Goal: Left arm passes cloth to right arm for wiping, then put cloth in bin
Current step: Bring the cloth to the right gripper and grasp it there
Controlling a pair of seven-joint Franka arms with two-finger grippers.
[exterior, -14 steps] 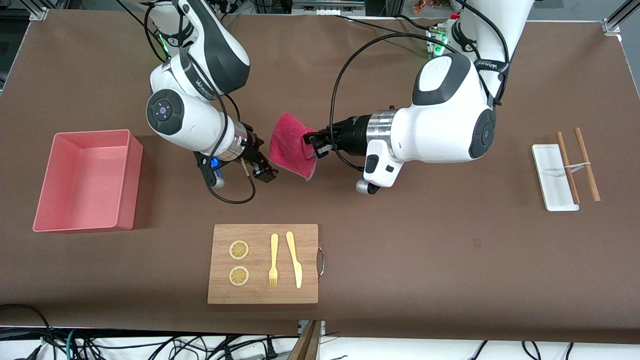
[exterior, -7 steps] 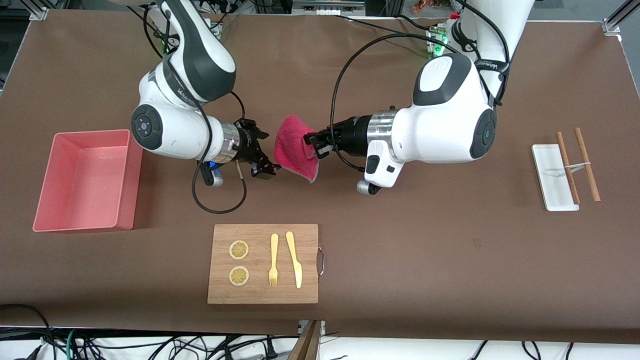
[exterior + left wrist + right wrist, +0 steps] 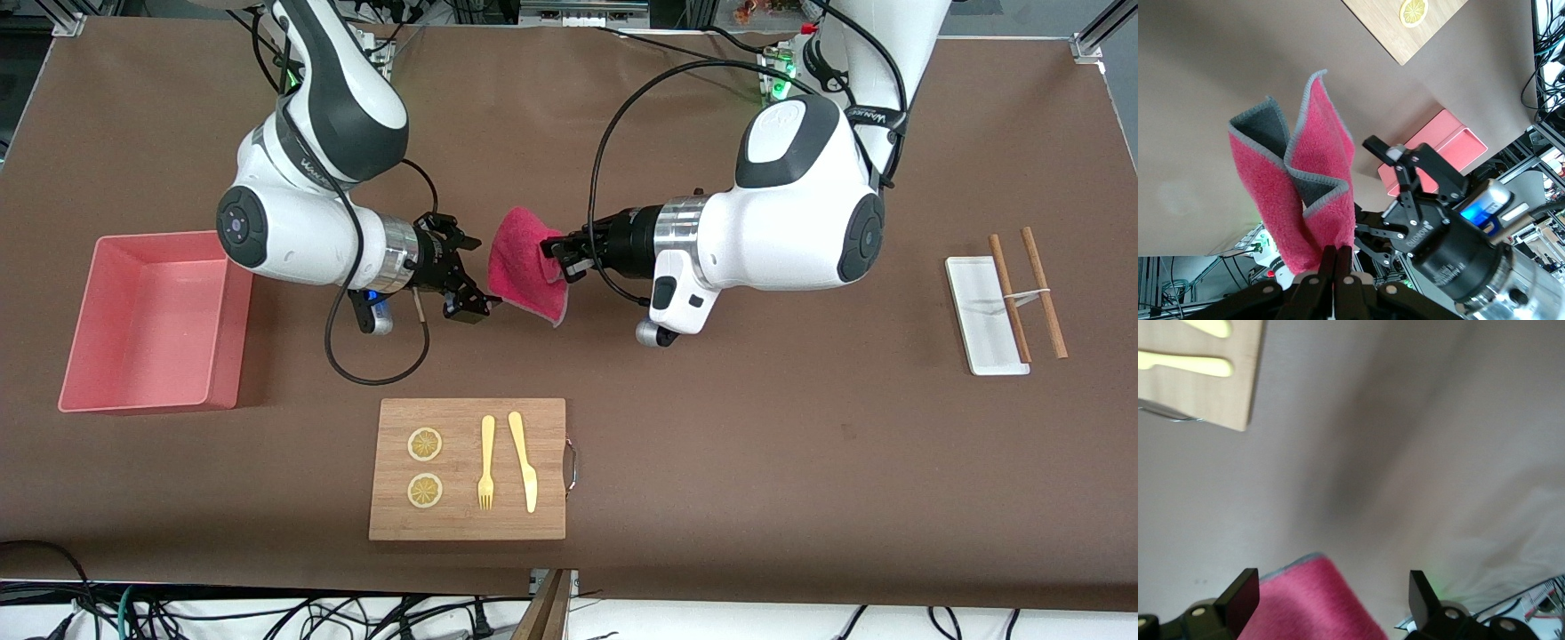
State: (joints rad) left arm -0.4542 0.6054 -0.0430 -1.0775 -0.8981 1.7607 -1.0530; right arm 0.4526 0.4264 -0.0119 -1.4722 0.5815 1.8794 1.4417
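The crimson-pink cloth (image 3: 523, 267) hangs in the air over the middle of the table, pinched at one edge by my left gripper (image 3: 556, 258), which is shut on it. In the left wrist view the cloth (image 3: 1305, 193) hangs in folds from the closed fingertips (image 3: 1328, 257), with my right gripper (image 3: 1415, 177) close beside it. My right gripper (image 3: 478, 274) is open, and its fingertips reach the cloth's free edge. In the right wrist view the cloth's edge (image 3: 1318, 603) lies between the spread fingers (image 3: 1239, 592). The salmon-pink bin (image 3: 142, 311) stands empty at the right arm's end.
A wooden board (image 3: 542, 498) with two lemon slices, a yellow fork and a yellow knife lies nearer the front camera than the grippers. A white tray (image 3: 976, 311) with two chopsticks (image 3: 1042, 289) sits toward the left arm's end.
My right arm has swung its wrist round and levelled its open gripper with the cloth's free edge. The left arm and the cloth have held still.
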